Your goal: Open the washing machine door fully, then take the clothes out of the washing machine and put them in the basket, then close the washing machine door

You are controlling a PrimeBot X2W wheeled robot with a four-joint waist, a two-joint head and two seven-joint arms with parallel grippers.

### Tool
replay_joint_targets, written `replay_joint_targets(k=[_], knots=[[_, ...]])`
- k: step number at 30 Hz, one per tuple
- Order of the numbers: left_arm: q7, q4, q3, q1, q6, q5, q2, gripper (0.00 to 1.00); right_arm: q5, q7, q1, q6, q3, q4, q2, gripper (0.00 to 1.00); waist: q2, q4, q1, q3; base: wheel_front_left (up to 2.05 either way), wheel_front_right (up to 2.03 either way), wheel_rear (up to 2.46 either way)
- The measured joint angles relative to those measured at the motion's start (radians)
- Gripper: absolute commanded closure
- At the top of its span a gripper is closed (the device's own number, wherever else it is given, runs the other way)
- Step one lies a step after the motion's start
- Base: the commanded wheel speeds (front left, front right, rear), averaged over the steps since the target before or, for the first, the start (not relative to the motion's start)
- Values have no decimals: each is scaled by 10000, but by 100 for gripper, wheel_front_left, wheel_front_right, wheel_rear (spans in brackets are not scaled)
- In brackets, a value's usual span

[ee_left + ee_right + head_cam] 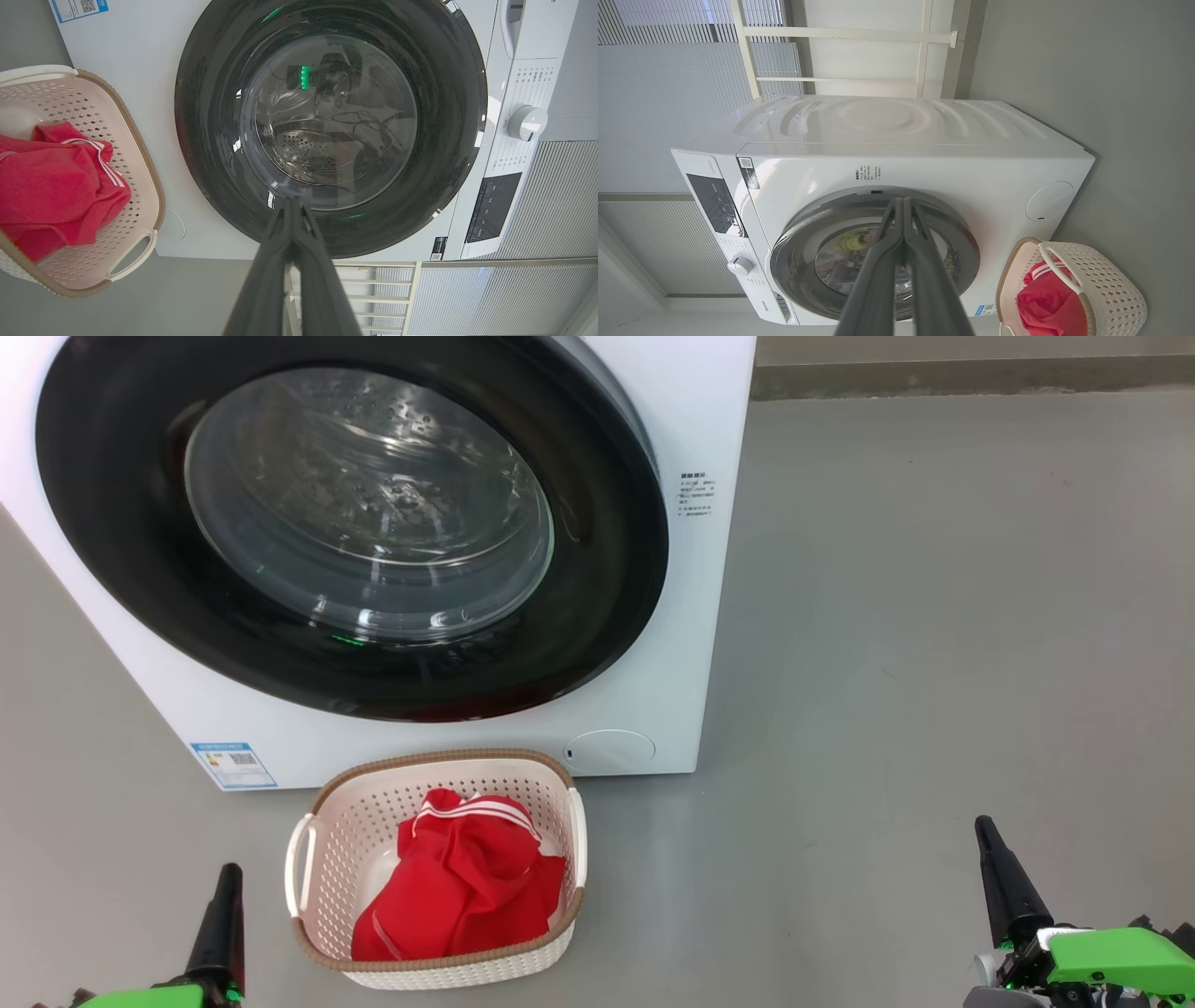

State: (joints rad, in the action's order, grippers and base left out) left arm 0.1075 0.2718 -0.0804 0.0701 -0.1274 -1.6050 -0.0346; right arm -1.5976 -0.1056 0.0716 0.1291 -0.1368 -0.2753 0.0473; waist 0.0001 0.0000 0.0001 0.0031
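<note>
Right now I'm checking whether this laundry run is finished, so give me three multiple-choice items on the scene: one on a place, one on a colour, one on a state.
1. Where do the clothes lie relative to the basket?
A beside it
B inside it
C under it

2. What colour is the basket's rim?
A brown
B blue
C black

3. How does the washing machine door stand?
A wide open
B half open
C closed

Answers:
1 B: the red garments sit within the perforated walls.
2 A: a brown woven-look band runs round the top.
3 C: its black rim lies flush on the washing machine front.
</note>
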Motion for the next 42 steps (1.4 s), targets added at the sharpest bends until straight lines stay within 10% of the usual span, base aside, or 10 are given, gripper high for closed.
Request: replay_joint_targets(k=[42], knots=[[0,0,-2,0,0,0,2,100,0,0,0,0,0,2,-2,100,0,0,0,0,0,0,0]])
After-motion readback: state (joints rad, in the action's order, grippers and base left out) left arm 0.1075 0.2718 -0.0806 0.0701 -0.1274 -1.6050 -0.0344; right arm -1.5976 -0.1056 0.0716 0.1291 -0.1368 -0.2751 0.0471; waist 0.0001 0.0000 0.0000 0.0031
